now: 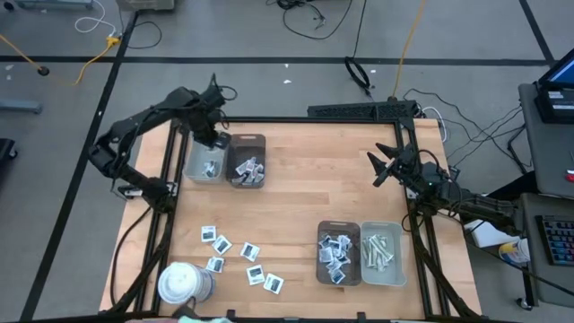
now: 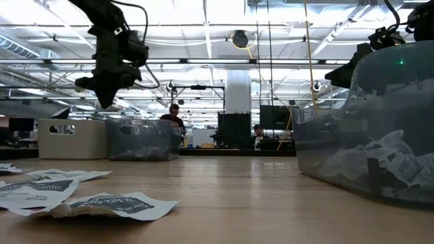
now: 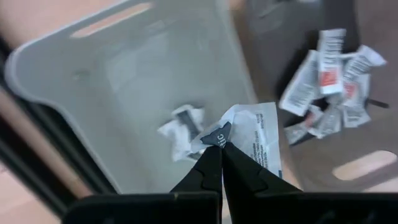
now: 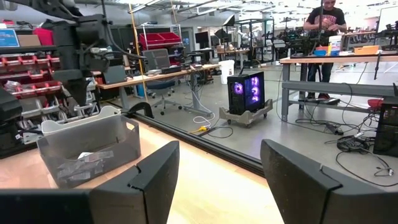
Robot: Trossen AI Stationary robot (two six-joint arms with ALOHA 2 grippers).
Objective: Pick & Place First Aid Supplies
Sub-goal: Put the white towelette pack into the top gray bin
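My left hand (image 3: 219, 144) hangs over the grey tray (image 1: 204, 160) at upper left, clamped on a packet (image 3: 258, 137). My right hand (image 1: 381, 164) waits at right, fingers apart.

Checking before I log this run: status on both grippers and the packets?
Left gripper shut on a white packet, above the pale grey tray. Right gripper open, idle at the table's right edge. Loose packets on the table near the white cylinder. Nothing blocking.

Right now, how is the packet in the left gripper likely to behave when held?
Probably floppy: the packet looks creased, pinched at one corner by the left gripper. Likely very light, since that small pinch carries it above the grey tray.
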